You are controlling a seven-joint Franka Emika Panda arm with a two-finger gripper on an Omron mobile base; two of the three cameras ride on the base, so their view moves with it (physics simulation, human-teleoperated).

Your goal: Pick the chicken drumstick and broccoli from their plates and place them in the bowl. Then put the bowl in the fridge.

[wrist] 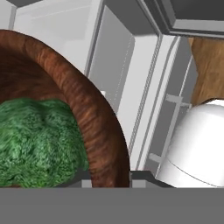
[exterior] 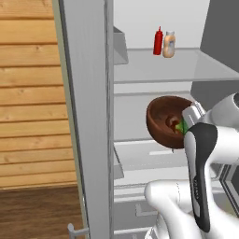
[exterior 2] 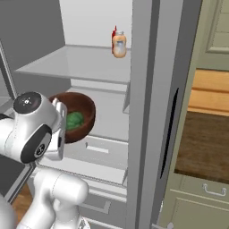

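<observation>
- The fridge (exterior: 88, 116) stands open in front of me, its pale shelves bare except for two bottles (exterior: 164, 43) on the upper one. I judge this to be the last stage of the task: getting the bowl inside.
- The arm (exterior: 200, 177) rises from the base and bends forward into the opening, with the wrist turned toward the middle shelf (exterior 2: 103, 120).
- I have the bowl (exterior: 165, 122) held up in the fridge opening, tipped so its mouth faces back toward the base. It looks to be above the middle shelf, not resting on it, so setting it down and letting go are still ahead.
- The fingers (exterior: 186, 122) meet the bowl at its rim on the arm's side. They appear clamped on that rim, but the wrist hides them, so I cannot tell for sure.
- The broccoli (wrist: 39, 140) lies inside the bowl, so that part looks done.
- A reddish bit beside the broccoli may be the drumstick (exterior: 171, 123). It is too small to be sure.
</observation>
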